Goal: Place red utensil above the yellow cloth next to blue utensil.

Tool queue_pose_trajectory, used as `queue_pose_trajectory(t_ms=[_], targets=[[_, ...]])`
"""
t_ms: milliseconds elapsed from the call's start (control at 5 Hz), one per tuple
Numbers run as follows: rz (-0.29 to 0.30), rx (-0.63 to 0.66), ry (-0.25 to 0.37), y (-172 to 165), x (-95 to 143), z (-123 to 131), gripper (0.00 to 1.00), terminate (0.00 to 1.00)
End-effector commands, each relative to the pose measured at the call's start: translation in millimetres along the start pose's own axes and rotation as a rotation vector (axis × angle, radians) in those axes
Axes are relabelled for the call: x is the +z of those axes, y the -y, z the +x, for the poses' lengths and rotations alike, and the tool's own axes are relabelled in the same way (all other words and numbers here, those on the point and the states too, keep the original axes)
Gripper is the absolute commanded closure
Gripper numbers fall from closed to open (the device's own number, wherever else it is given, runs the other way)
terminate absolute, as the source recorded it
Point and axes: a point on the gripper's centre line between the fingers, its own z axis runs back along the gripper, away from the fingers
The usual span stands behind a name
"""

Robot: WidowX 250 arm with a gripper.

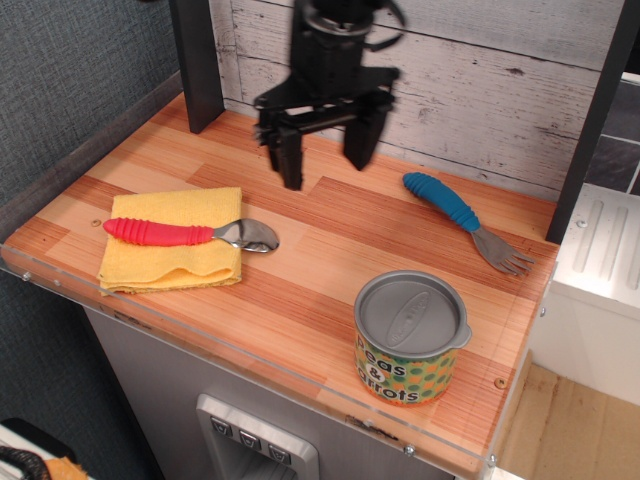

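Observation:
The red utensil (160, 233), a spoon with a ribbed red handle, lies across the yellow cloth (172, 262) at the table's left front. Its shiny metal bowl (250, 236) sticks out past the cloth's right edge onto the wood. The blue utensil (441, 200), a fork with a ribbed blue handle, lies at the back right with its grey tines (503, 257) pointing right and forward. My gripper (325, 165) hangs open and empty above the back middle of the table, between the two utensils and well above the wood.
A tin can with a grey lid (411, 336) stands at the front right. A dark post (196, 60) rises at the back left, another at the right edge. A white plank wall (500, 80) closes the back. A clear lip runs along the table's front edge (250, 352).

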Motion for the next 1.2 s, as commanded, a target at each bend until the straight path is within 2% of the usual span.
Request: queue_pose_trajectory(t_ms=[0, 200, 400, 600, 800, 1000], targets=[[-0.019, 0.509, 0.144, -39, 1, 33, 0.00, 0.00], [-0.007, 0.755, 0.159, -63, -6, 48, 0.00, 0.00], [-0.023, 0.899, 0.106, -80, -12, 59, 0.00, 0.00], [-0.019, 1.017, 0.023, -94, -23, 70, 0.00, 0.00], [-0.019, 1.047, 0.021, -100, -37, 73, 0.00, 0.00], [-0.009, 1.073, -0.007, -102, -51, 79, 0.00, 0.00]])
